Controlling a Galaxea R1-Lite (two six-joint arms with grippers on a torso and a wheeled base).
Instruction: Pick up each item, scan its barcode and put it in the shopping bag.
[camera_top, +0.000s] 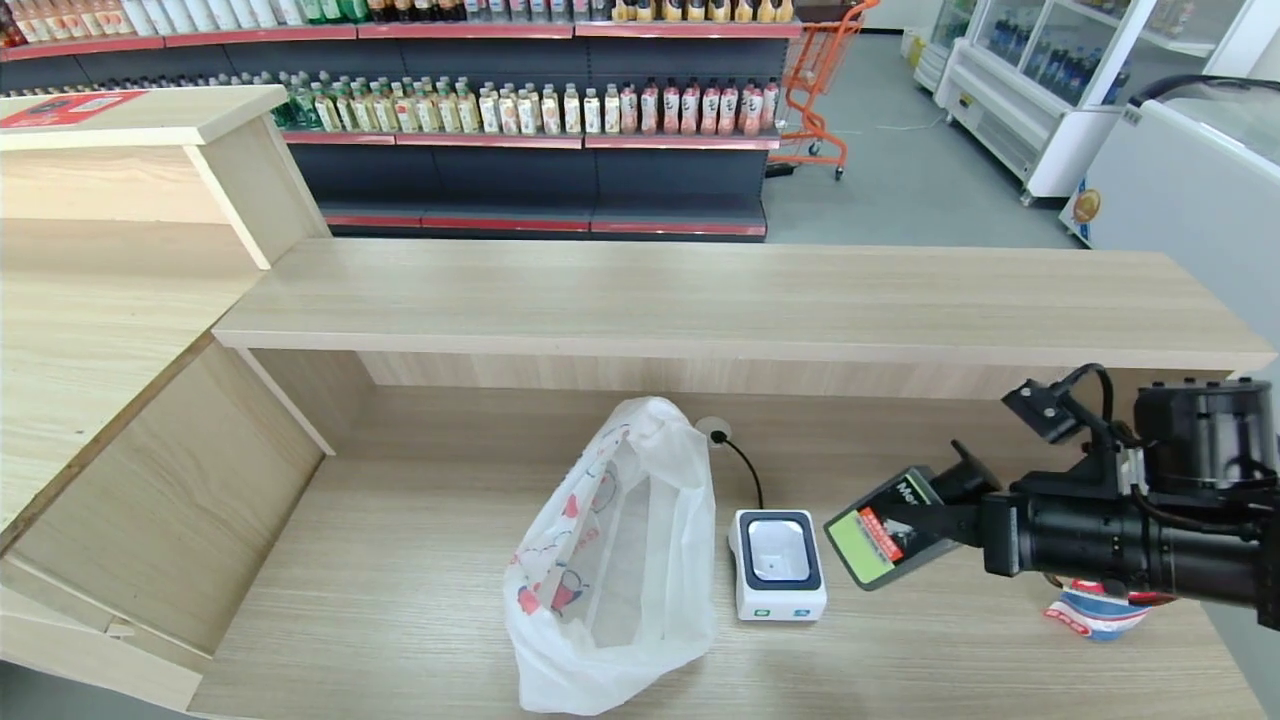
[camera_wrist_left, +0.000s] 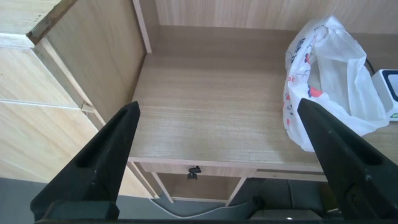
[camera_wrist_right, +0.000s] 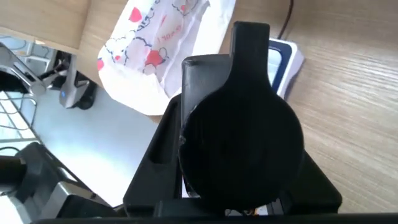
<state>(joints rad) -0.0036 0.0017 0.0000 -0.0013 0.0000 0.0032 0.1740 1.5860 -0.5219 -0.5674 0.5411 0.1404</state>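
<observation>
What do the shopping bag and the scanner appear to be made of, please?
The shopping bag: thin, translucent white plastic film, apparently; it crumples softly and the counter shows through. The scanner: seemingly hard, smooth white plastic casing with a dark glossy window, glass or clear plastic.

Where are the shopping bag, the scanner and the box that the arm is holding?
shopping bag (camera_top: 615, 560): head view, on its translucent white middle.
scanner (camera_top: 778, 552): head view, on the dark window on its top.
green-labelled box (camera_top: 862, 548): head view, on its green label.
</observation>
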